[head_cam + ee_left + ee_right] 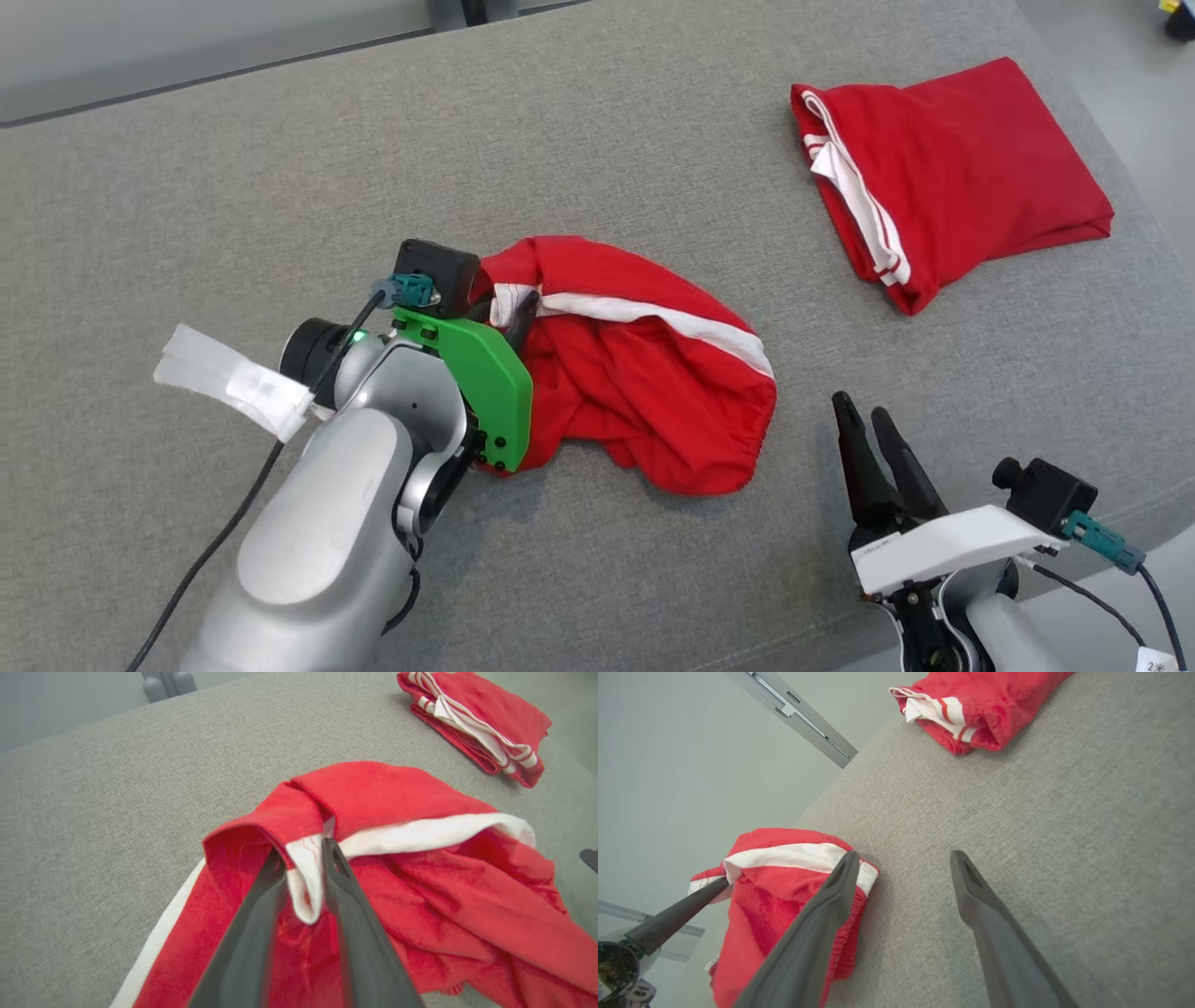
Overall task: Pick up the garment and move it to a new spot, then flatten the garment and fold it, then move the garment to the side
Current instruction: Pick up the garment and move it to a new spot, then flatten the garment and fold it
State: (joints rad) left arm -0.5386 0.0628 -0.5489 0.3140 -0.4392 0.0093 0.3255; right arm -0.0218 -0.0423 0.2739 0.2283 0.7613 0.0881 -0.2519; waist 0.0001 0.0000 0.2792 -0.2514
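Note:
The garment (653,383) is a crumpled pair of red shorts with a white side stripe, lying mid-surface on the grey cushion (280,187). My left gripper (518,315) is at the garment's left end. In the left wrist view the left gripper (302,851) has its fingers slightly parted, and a loose white-and-red fold of the garment (420,882) sits between them. My right gripper (864,406) hovers open to the right of the garment, holding nothing. In the right wrist view the right gripper (903,858) stands wide over bare cushion, with the garment (784,891) to its left.
A second red garment (962,168), folded with white stripes, lies at the far right of the cushion. The cushion's right edge (1148,541) drops to the floor beside my right arm. A white paper tag (233,378) hangs on my left arm's cable.

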